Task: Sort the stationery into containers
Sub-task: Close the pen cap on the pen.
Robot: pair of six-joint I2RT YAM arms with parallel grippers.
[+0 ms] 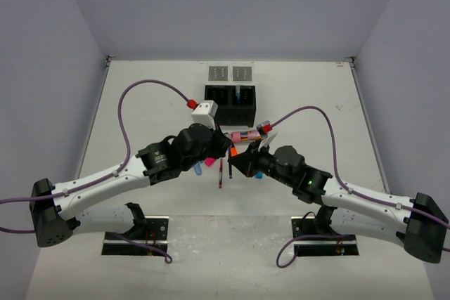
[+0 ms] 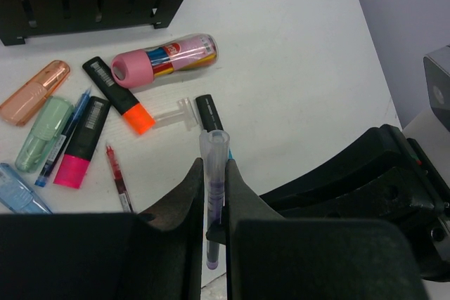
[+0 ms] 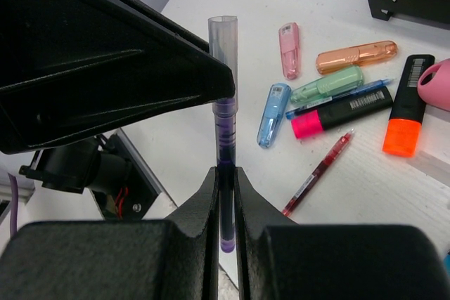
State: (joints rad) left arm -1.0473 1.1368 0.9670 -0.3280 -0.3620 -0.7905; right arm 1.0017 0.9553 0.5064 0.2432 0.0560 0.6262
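left gripper (image 2: 214, 205) is pinched narrow on the purple pen (image 2: 213, 189), its jaws closed on the barrel just below the clear cap (image 2: 214, 142), so the pen is lifted off the table (image 2: 302, 68) rather than lying among the rest. right gripper (image 3: 225, 198) is clamped on the same pen lower down, near its tail, so both arms meet over the middle of the table with one item between them. the doubled hold reads as a hand-over or a tug on the cap, though which one cannot be told. below them the loose stationery lies flat and close together, in the left wrist view from left to right: a blue highlighter (image 2: 17, 193), a salmon highlighter (image 2: 35, 93), a green highlighter (image 2: 43, 133), a thin blue pen (image 2: 65, 138), a pink highlighter (image 2: 83, 145), a red pen (image 2: 118, 177), an orange highlighter (image 2: 121, 98), a pink-capped tube (image 2: 165, 57), a small clear piece (image 2: 176, 112) and a black marker (image 2: 209, 112). none of these touches a container, so most of the sorting looks undone. the black box (image 1: 247, 102) sits just beyond the pile, open side up for dropping things in, and the two grey trays (image 1: 219, 73) lie flat just behind it. something pale blue seems to stand in the box's right compartment, too small to name.
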